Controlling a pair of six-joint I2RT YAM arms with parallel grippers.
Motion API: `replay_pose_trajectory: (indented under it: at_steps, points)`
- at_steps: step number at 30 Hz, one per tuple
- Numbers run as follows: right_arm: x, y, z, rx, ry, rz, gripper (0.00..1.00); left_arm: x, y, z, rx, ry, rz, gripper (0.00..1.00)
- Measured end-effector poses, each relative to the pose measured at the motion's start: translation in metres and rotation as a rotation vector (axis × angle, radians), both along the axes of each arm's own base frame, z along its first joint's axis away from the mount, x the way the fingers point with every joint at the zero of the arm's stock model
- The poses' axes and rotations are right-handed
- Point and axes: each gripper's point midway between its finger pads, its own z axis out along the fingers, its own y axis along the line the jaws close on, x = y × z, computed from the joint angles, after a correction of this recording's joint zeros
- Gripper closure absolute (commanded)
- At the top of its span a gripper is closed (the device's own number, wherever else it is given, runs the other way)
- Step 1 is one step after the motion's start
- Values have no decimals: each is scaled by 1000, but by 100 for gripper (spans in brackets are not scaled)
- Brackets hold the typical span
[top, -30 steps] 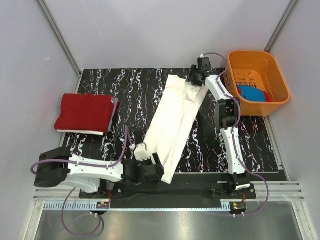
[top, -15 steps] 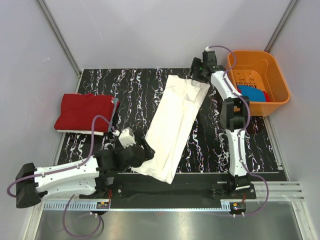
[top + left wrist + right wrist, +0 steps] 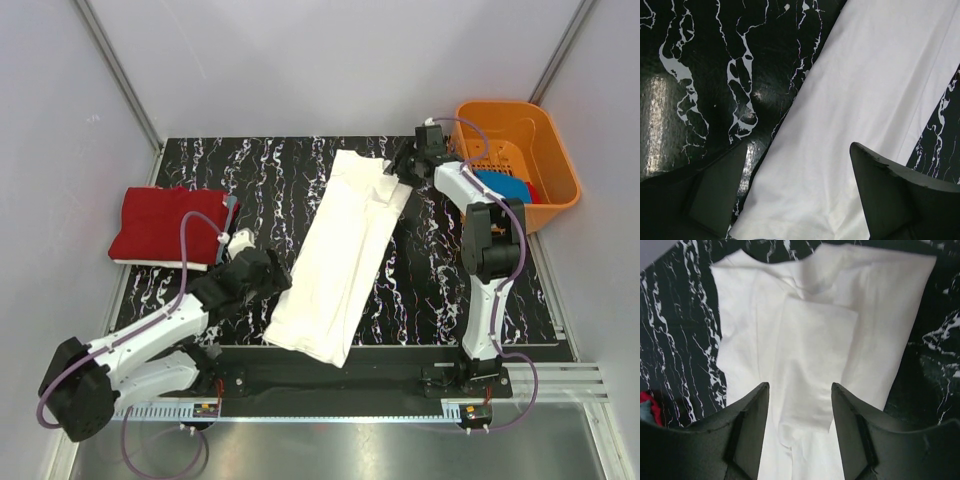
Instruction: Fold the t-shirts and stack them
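Note:
A large white t-shirt [image 3: 340, 255], folded into a long strip, lies diagonally across the black marbled table [image 3: 250, 170]. My left gripper [image 3: 272, 278] hovers open at the strip's left edge near its near end, with white cloth [image 3: 865, 100] below the spread fingers and nothing held [image 3: 800, 147]. Off the strip's far right corner, my right gripper [image 3: 405, 167] is open and looks down on the folded sleeves [image 3: 815, 335] with its jaws empty [image 3: 800, 385]. A folded red t-shirt [image 3: 165, 222] lies at the left. A blue t-shirt [image 3: 500, 187] sits in the basket.
The orange plastic basket [image 3: 560, 150] stands at the back right corner, beside the right arm. A grey and white layer shows under the red t-shirt at its right edge [image 3: 230, 215]. Grey walls close in the table on three sides.
My left gripper has drawn back up and to the left. The right gripper has moved up from the far end. The white t-shirt now lies flat.

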Motion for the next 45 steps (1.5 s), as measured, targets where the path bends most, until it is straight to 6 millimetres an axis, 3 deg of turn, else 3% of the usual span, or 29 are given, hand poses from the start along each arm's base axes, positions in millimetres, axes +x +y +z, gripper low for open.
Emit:
replay_pose_trajectory:
  at_steps: [5,11,34,45]
  points:
    - [-26,5,-45,55,101,-4,36,8,-2,-9,18,18,-38,12]
    - [-51,10,-81,104,173,-7,30,12,-5,-17,21,38,-65,13]
    - [-35,25,-66,215,57,11,34,17,-10,-14,-1,20,-90,14]
    - [-40,40,-62,325,57,35,39,15,-11,-18,-7,28,-99,14]
